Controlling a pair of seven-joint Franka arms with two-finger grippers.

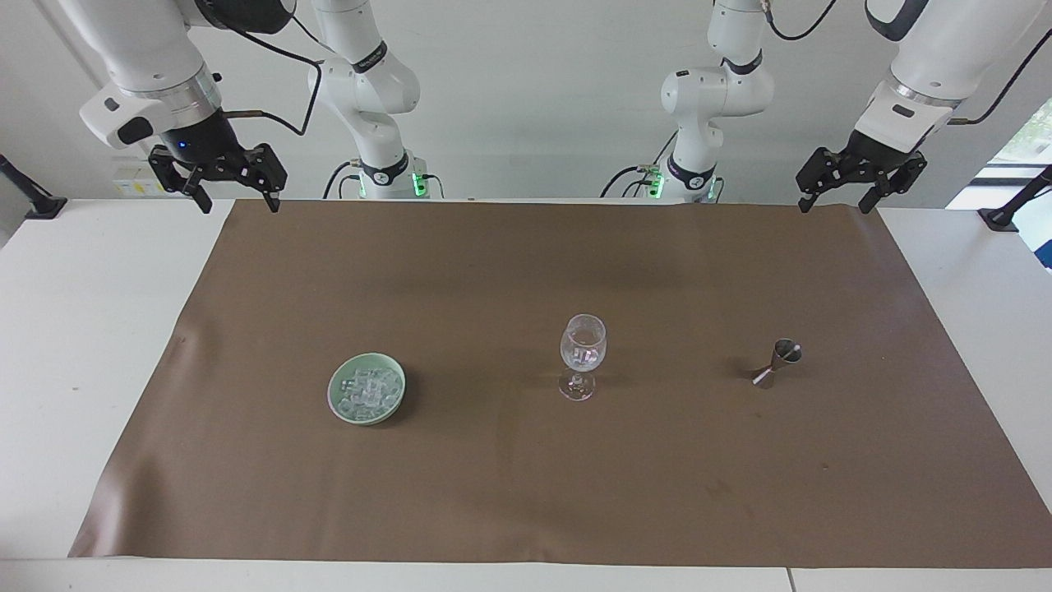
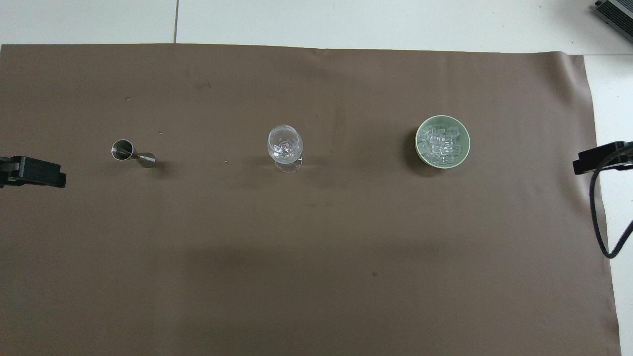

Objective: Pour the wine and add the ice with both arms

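Above the brown mat (image 1: 526, 460) at the right arm's end of the desk (image 1: 74, 329), about midway along that side, the right end effector (image 1: 236, 201) hangs in the air with its two fingers spread apart and nothing between them. The left end effector (image 1: 832, 200) hangs likewise over the mat at the left arm's end, also about midway along that side, its fingers parted and empty; in the overhead view only its dark tip (image 2: 32, 171) shows at the edge. Well away from both, three things stand in a row across the middle of the mat. A green bowl (image 1: 336, 389) sits toward the right arm's end, and the ice (image 1: 367, 392) lies heaped in it as small clear cubes. Beside it, near the middle of the mat, a stemmed wine glass (image 1: 582, 353) stands upright with a few clear cubes in its bowl. Toward the left arm's end a small metal jigger (image 1: 777, 363) stands, apart from the glass. White desk surface shows around the mat.
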